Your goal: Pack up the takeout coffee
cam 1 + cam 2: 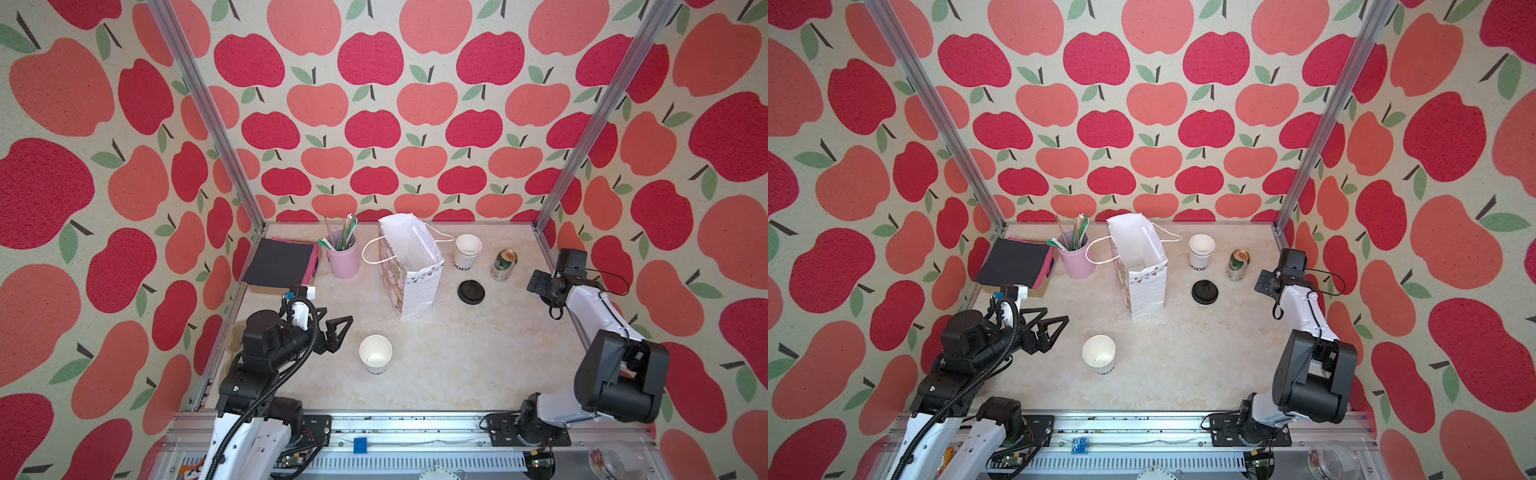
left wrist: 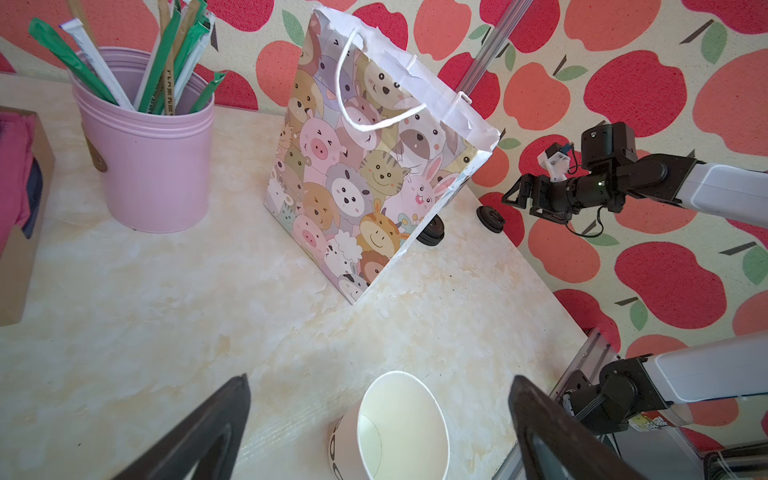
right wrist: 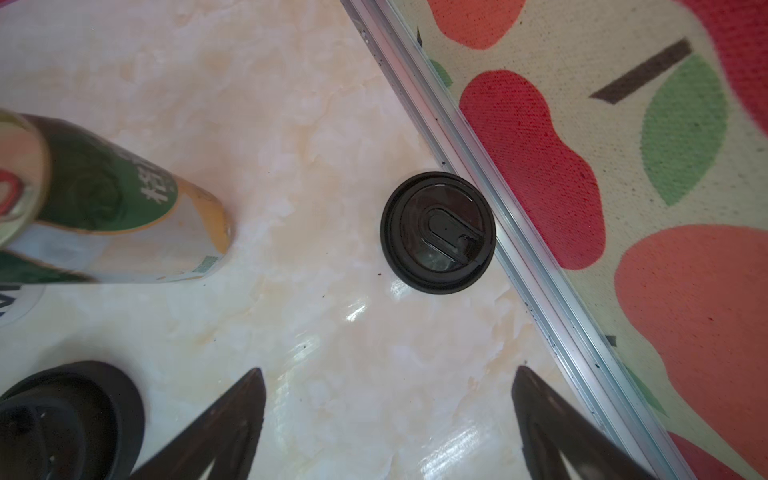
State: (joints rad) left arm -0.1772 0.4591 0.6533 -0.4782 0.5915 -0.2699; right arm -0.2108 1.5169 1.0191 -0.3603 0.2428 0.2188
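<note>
Left end effector [image 2: 379, 377] spread, right end effector [image 3: 390, 369] spread, white cup [image 1: 375, 353] lettering partly hidden

Table [image 3: 291, 124]: glossy, marble-look. Paper cup [image 1: 375, 353]: matt white paper. Lid [image 3: 438, 232]: shiny black plastic. Can [image 3: 104, 199]: glossy metal. Bag [image 2: 365, 174]: smooth printed paper. Wall [image 3: 623, 145]: coarse woven cloth.

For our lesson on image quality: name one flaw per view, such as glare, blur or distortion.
Right wrist view: glare streaks on the table, the can blurred and stretched. Left wrist view: near fingers blurred, bag sharp. Both top views: frame posts splay outward.
</note>
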